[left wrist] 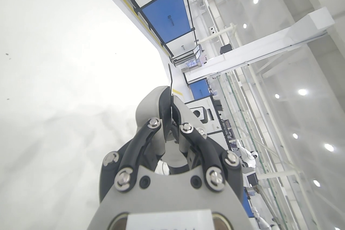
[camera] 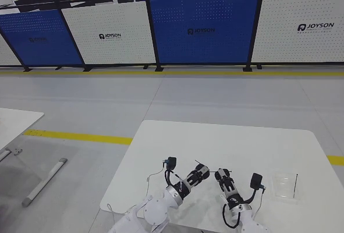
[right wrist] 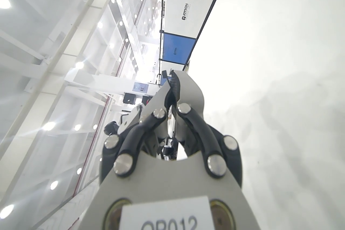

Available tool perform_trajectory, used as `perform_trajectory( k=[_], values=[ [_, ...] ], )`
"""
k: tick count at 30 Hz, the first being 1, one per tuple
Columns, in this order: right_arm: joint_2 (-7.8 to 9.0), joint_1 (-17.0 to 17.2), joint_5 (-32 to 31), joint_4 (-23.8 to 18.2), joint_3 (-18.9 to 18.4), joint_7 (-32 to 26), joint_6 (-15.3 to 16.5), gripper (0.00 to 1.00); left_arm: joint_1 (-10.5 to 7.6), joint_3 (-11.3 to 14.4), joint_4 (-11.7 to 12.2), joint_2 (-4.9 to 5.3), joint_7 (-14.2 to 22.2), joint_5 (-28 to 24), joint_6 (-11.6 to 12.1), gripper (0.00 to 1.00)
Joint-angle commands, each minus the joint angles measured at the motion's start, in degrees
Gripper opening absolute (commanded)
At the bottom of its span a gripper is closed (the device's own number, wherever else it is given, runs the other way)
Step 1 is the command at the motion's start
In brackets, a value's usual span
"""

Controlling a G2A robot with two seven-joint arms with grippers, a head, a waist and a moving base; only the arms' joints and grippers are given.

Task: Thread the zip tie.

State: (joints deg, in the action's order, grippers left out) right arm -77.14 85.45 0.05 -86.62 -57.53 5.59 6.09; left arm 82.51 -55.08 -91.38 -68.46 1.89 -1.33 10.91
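**Over table [camera: 236, 137], near edge: both arms pinching zip tie ends**

Clear tray [camera: 283, 187] lies on the robot's right side, well apart from both arms. Left gripper [left wrist: 170, 100] is clamped on the zip tie tail [left wrist: 169, 77], a thin black strap that pokes past the fingertips. Right gripper [right wrist: 172, 81] is clamped just below the head end [right wrist: 165, 73]. Cannot tell whether both ends belong to one tie.

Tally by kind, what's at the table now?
Hands: 2, left hand, right hand
Gripped zip tie ends: 2, zip tie tail, zip tie head; one tie or two, cannot tell
Clear plastic tray: 1
Thin black strip at its edge: 1
Total: 6
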Motion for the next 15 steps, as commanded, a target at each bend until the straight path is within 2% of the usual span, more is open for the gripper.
perform_trajectory(
  k=[1, 9, 15],
  values=[
    [0.00, 0.0, 0.0, 0.0, 0.0, 0.0, 0.0, 0.00, 0.17, -0.1, 0.0, -0.05, -0.6, 0.2, 0.4, 0.00],
    [-0.01, 0.1, 0.2, -0.1, -0.1, -0.1, 0.1, 0.00, 0.06, -0.9, 0.3, -0.23, -0.5, -1.5, 0.3, 0.00],
    [-0.10, 0.1, 2.2, -0.4, -0.8, -2.8, 1.8, 0.00, 0.13, -0.6, 0.1, -0.38, 0.5, -1.5, -0.1, 0.00]
  ],
)
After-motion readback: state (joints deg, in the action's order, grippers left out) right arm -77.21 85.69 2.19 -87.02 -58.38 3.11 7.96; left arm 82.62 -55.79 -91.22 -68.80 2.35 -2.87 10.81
